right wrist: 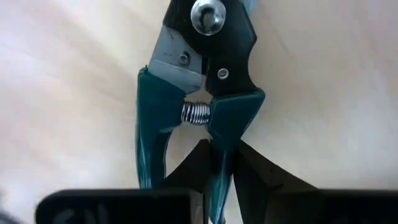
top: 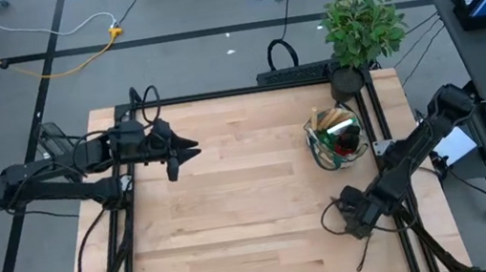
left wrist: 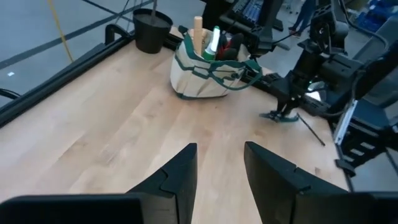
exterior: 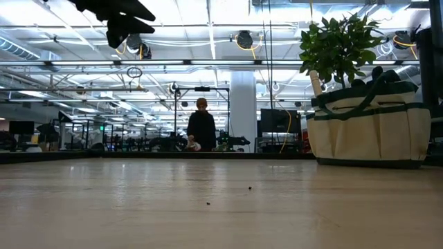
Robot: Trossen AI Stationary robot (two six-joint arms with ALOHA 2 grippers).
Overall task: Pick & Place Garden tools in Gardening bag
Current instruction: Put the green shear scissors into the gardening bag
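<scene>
From overhead I see the right gripper (top: 352,219) low over the table's near right corner, on the pruning shears (top: 344,215), well apart from the gardening bag (top: 335,139), which stands toward the far right beside the potted plant (top: 362,26) and already holds several tools. The left gripper (top: 186,152) hangs raised over the left half of the table, waiting. From table height the bag (exterior: 367,131) sits upright at right with handles sticking out of its top; a person (exterior: 201,124) stands far off in the room. The left wrist camera shows that arm's fingers (left wrist: 180,177) parted with nothing between them, the bag (left wrist: 208,65) beyond. The right wrist camera shows its fingers (right wrist: 205,162) pressed onto one teal handle of the shears (right wrist: 205,81), close below the spring. I judge the grip off-centre: I would lift slowly, watch for the shears swinging, then carry them high over the bag's rim before releasing.
</scene>
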